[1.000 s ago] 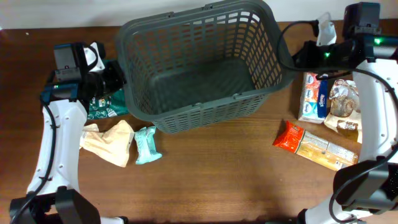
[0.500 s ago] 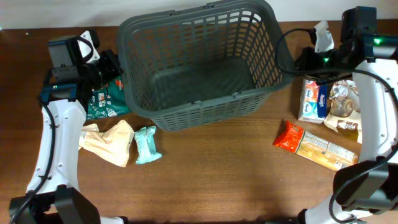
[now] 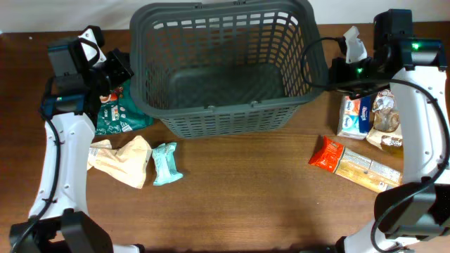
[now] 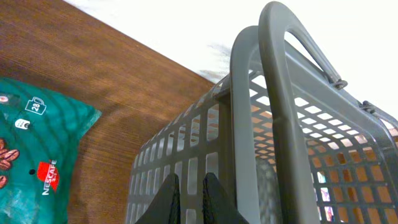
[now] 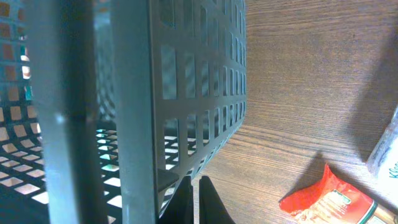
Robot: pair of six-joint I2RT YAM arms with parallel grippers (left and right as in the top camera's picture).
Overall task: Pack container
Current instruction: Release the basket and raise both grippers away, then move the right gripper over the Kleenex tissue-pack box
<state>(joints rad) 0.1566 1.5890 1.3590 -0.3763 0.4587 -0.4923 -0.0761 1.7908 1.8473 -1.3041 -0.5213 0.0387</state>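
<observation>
The container (image 3: 225, 121), a large dark grey lattice basket, stands at the back middle of the table, squared to the table edge and with nothing in it. My left gripper (image 3: 121, 70) is at its left wall. In the left wrist view the fingers (image 4: 191, 202) are nearly together against the lattice (image 4: 273, 93), with a rib showing in the narrow gap. My right gripper (image 3: 336, 70) is at the basket's right wall. In the right wrist view its fingers (image 5: 194, 199) are shut, right beside the wall's lower edge (image 5: 130, 93).
A green Nescafe packet (image 3: 112, 116) (image 4: 31, 155), a beige packet (image 3: 123, 160) and a small teal packet (image 3: 166, 163) lie left of the basket. On the right lie a blue-white packet (image 3: 355, 116), a clear snack bag (image 3: 387, 119) and a red-orange packet (image 3: 355, 165) (image 5: 329, 199).
The basket has turned from a slanted position to square with the table and shifted back. My left gripper moved back and left with the basket's left side. My right gripper moved a little to the front.
</observation>
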